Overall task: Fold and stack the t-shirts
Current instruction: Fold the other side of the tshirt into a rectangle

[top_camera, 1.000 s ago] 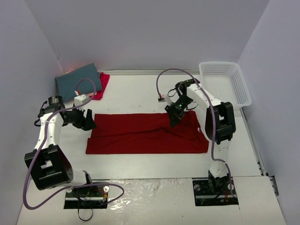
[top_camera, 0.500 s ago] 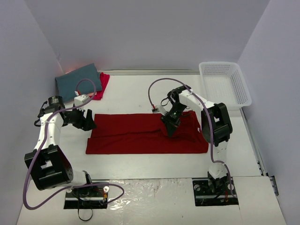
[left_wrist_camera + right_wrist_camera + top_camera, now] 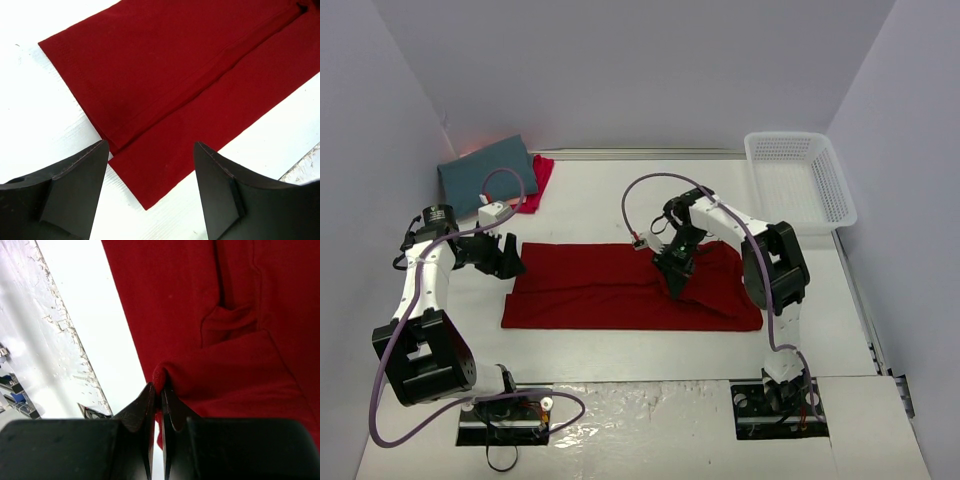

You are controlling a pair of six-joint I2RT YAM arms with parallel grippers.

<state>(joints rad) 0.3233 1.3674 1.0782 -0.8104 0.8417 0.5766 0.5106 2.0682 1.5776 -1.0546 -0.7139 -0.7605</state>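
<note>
Deep red t-shirt (image 3: 610,290) lies as a long band across the middle of the counter (image 3: 610,195) in our top view, and its right end is bunched into a raised fold. We see the right end effector (image 3: 677,283) down on that fold. The left end effector (image 3: 510,258) sits just off the shirt's left edge. At the counter's far-left corner the slate-teal t-shirt (image 3: 485,172) lies folded, with the pinkish-red t-shirt (image 3: 537,180) touching its right side. A white mesh basket (image 3: 800,180) sits at the far-right corner. From the left wrist we look between two dark fingers (image 3: 75,190) spread well apart, gripping nothing, above the shirt's left hem and bare counter. From the right wrist we find the fingers (image 3: 137,412) pressed together on a pinched ridge of the red cloth, with bare counter just beside it.
</note>
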